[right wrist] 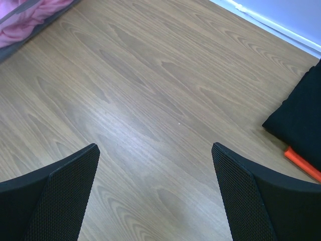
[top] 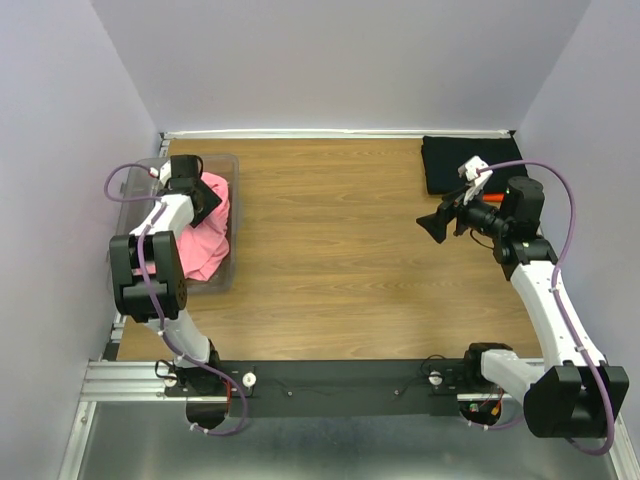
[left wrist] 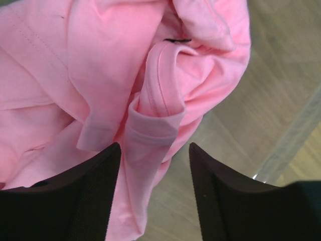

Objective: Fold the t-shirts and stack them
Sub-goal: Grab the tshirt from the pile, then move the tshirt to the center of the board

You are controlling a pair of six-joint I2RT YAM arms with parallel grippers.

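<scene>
At the near edge of the worktop (top: 330,270) the two arm bases are bolted side by side. The clear plastic tub (top: 232,215) stands at the left edge, further back than the bases. The bright pink t-shirt (top: 205,248) lies crumpled inside it, bunched towards its nearer half and its right wall.

The left end effector (left wrist: 154,148) reaches down into the tub over the shirt's far part. Its jaws are closing but still stand apart, astride a hemmed fold of pink cloth. Whether the fingers (left wrist: 90,196) touch the cloth cannot be told.

Well to the right of the tub, across a bare stretch of wood, the right end effector (top: 435,225) hovers above the worktop. It points back towards the tub, with its jaws spread wide and nothing between them.

Furthest from the tub, in the far right corner, lies the black t-shirt (top: 470,160), folded flat. A thin strip of the orange-red t-shirt (right wrist: 301,163) shows under its near edge.
</scene>
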